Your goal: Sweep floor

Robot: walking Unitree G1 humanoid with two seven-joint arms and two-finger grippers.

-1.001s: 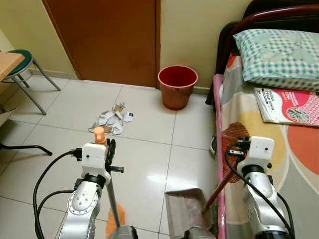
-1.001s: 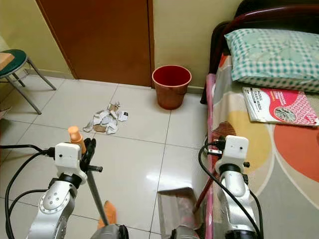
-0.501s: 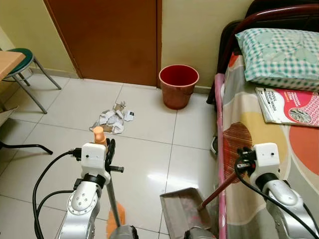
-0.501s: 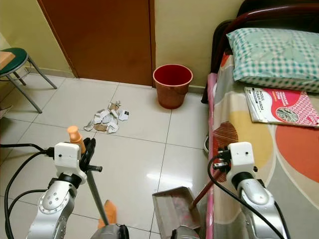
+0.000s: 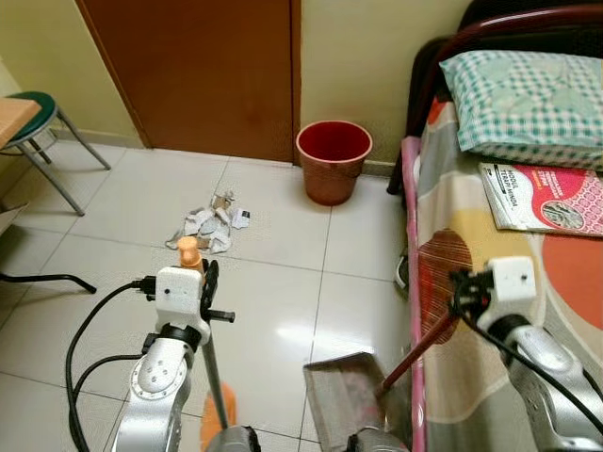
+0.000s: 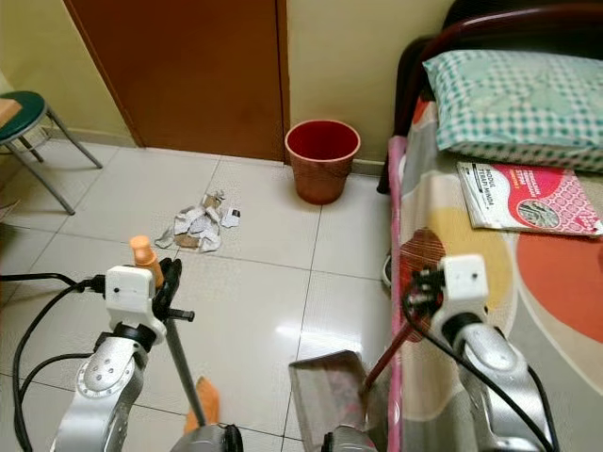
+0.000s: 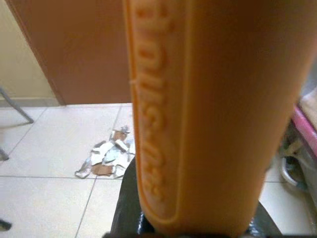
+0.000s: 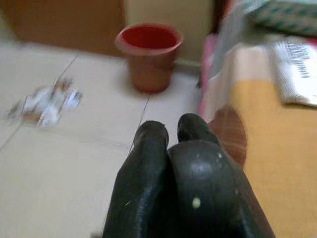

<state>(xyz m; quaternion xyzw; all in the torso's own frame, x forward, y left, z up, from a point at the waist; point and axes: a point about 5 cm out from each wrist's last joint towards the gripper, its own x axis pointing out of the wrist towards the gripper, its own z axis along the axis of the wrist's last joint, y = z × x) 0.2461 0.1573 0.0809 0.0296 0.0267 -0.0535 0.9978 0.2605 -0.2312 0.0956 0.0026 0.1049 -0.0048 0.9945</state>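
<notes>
A pile of torn paper scraps (image 5: 207, 224) lies on the white tiled floor before the brown door. My left gripper (image 5: 203, 287) is shut on the grey broom pole (image 5: 213, 367); the pole's orange end cap (image 5: 188, 252) sticks up above it and fills the left wrist view (image 7: 208, 109). Orange bristles (image 5: 217, 414) show low by my body. My right gripper (image 5: 462, 294) is shut on the dark red handle (image 5: 419, 350) of a grey dustpan (image 5: 344, 395), which rests on the floor beside the bed. Its black fingers (image 8: 148, 148) press together in the right wrist view.
A red waste bin (image 5: 333, 160) stands against the wall right of the door (image 5: 207, 66). A bed (image 5: 471, 235) with a checked pillow (image 5: 528, 94) and a magazine (image 5: 542, 198) runs along the right. A green stool (image 5: 38, 113) and a black cable (image 5: 38, 280) are at the left.
My right arm has swung outward to the right over the bed edge, still holding the dustpan handle, and the dustpan has slid slightly left. The left arm and broom are unchanged.
</notes>
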